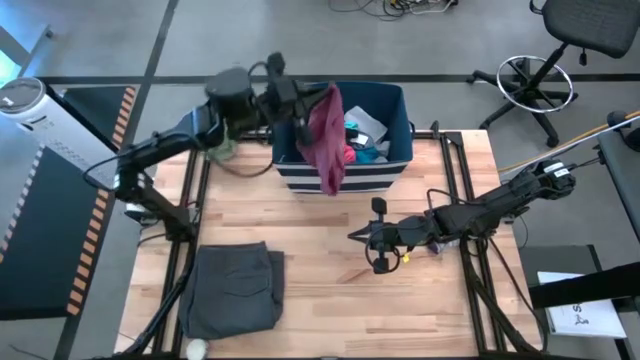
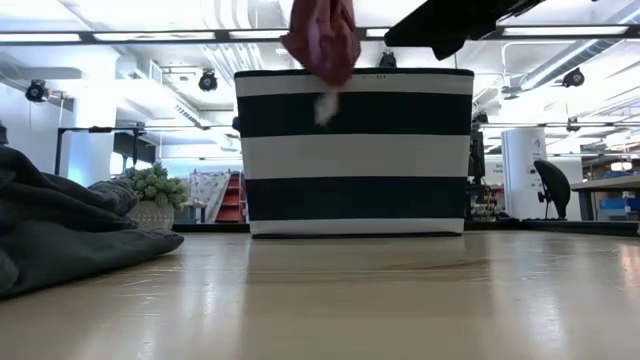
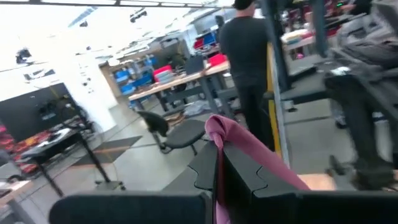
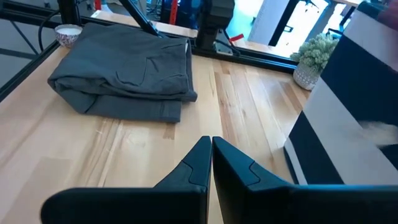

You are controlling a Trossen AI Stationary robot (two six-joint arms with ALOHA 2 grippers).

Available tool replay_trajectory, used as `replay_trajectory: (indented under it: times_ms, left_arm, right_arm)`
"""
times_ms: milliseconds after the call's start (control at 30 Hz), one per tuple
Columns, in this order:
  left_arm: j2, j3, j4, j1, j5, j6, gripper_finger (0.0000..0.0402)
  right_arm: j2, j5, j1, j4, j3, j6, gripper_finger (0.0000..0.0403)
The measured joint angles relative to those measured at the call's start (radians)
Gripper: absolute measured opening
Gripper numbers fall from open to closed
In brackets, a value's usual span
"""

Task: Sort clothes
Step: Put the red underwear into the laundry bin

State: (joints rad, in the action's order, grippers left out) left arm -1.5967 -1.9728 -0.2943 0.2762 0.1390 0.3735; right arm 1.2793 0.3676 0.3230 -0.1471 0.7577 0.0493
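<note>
Left of the navy fabric bin with white stripes (image 1: 345,170), a folded dark grey garment (image 1: 232,288) is lying on the pale wooden table (image 1: 330,290). My left gripper (image 1: 305,125), fingers pressed together, is pinching a maroon cloth garment (image 1: 328,135) that is hanging over the bin's near rim. Teal and white fabric (image 1: 362,130) is sitting inside the bin. My right gripper (image 1: 362,236), fingers pressed together and empty, is hovering in front of the bin.

a grey floor (image 1: 250,40) surrounds the wooden table (image 1: 330,290), with a black office chair (image 1: 560,50) nearby. beyond, ceiling lights (image 2: 120,37), workbenches (image 3: 168,78) and a standing person (image 3: 245,56).
</note>
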Motion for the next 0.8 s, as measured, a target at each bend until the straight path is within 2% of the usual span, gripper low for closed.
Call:
replay_trajectory:
  times_ms: [200,333,600,800]
  left_arm:
    - [-0.158,-0.263,-0.102,0.098,-0.070,-0.001,0.0000]
    - [-0.244,-0.384,-0.192,0.148,-0.077,-0.015,0.0000]
    - [-0.296,-0.298,-0.330,0.202,-0.077,-0.016,0.0000]
    - [-0.301,-0.177,-0.338,0.211,-0.077,-0.015,0.0003]
  right_arm:
    - [0.000,0.000,0.000,-0.001,-0.014,-0.015,0.0000]
    - [0.000,0.000,0.000,-0.016,-0.027,-0.017,0.0000]
    - [0.000,0.000,0.000,-0.046,-0.048,-0.039,0.0000]
    - [0.000,0.000,0.000,-0.046,-0.050,-0.049,0.0000]
